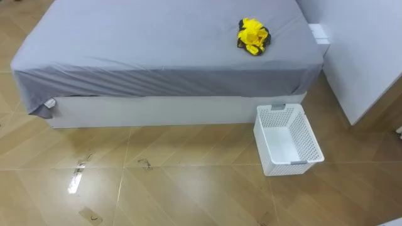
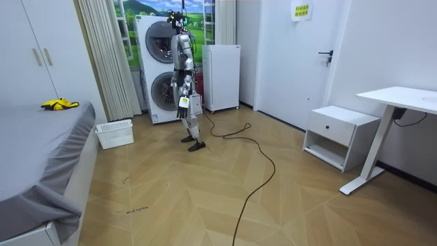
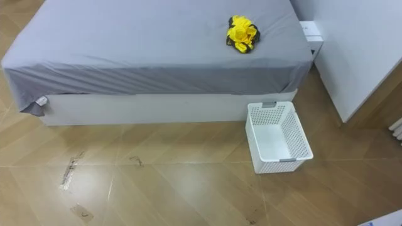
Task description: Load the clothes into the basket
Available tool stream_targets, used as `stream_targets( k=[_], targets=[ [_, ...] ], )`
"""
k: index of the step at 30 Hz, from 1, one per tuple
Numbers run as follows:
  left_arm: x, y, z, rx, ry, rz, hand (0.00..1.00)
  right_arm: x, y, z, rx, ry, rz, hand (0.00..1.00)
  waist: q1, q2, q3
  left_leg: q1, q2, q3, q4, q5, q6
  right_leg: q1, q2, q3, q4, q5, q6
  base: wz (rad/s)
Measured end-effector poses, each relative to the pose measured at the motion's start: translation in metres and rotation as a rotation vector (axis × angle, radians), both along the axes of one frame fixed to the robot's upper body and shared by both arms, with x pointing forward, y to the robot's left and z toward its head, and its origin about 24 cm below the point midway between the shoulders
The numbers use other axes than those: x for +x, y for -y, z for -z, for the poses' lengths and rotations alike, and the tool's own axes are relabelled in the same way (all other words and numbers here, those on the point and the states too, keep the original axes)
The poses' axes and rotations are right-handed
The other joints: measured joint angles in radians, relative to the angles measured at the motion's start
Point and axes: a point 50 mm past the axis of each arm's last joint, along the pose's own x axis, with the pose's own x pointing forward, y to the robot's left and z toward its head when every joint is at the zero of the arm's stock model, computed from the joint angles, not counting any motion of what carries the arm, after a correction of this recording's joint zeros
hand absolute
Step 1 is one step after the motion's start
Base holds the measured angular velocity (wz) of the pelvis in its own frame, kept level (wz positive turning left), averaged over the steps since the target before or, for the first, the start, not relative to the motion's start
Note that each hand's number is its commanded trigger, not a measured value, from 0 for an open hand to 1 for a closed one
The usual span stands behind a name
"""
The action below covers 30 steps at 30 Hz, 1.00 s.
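Clothes (image 1: pixel 253 35) | on bed (image 1: pixel 157 44), well beyond robot hand (image 2: pixel 183 102) | basket (image 1: pixel 289 139) nearer, beside bed for short drop | robot hand state: open, empty

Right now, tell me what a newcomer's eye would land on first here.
A bright yellow and black bundle of clothes lies on the grey bed, near its far right corner. On the wood floor beside the bed's right end stands an empty white perforated basket.
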Motion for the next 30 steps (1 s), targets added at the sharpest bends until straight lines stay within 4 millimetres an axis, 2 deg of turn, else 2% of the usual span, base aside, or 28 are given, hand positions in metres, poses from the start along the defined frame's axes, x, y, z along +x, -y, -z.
stream_targets(
  k=[21,25,27,28,29,30],
  targets=[
    [0.0001,0.0004,0.0001,-0.006,0.001,-0.001,0.00,0.0001,-0.0007,0.0000,0.012,0.006,0.005,0.00,-0.003,0.002,-0.0004,0.002,-0.001,-0.004,0.000,0.000,0.000,0.012,-0.001,-0.004,-0.004,0.000,0.000,0.00],
    [-0.0003,-0.0009,-0.0001,-0.009,0.006,-0.028,0.00,0.0014,-0.0010,-0.0003,0.020,0.011,-0.008,0.00,-0.001,0.001,-0.0001,-0.007,0.012,0.000,0.003,-0.003,-0.002,-0.008,0.003,-0.005,0.006,-0.003,-0.005,0.00],
    [-0.0016,-0.0024,-0.0003,-0.009,0.006,-0.041,0.00,0.0041,-0.0015,-0.0009,0.020,0.019,-0.020,0.00,0.008,-0.001,0.0007,-0.021,0.021,0.011,0.034,-0.020,-0.007,-0.026,0.007,-0.008,0.036,-0.018,-0.010,-0.14],
    [-0.0034,-0.0039,-0.0005,-0.008,0.007,-0.057,0.00,0.0045,-0.0018,-0.0011,0.026,0.022,-0.022,0.00,0.020,0.002,0.0015,-0.047,0.033,0.019,0.098,-0.051,-0.015,-0.040,0.014,-0.011,0.063,-0.032,-0.017,-0.24],
    [-0.0012,-0.0044,-0.0010,-0.007,0.013,-0.058,0.00,0.0042,-0.0022,-0.0010,0.029,0.021,-0.023,0.00,0.023,0.002,0.0013,-0.064,0.038,0.024,0.138,-0.066,-0.021,-0.048,0.019,-0.011,0.075,-0.040,-0.022,-0.24],
    [-0.0024,-0.0073,-0.0016,-0.006,0.020,-0.083,0.00,0.0041,-0.0035,-0.0007,0.035,0.022,-0.020,0.00,0.029,0.000,0.0029,-0.100,0.053,0.029,0.229,-0.087,-0.033,-0.058,0.024,-0.012,0.101,-0.061,-0.030,-0.12]
  ],
)
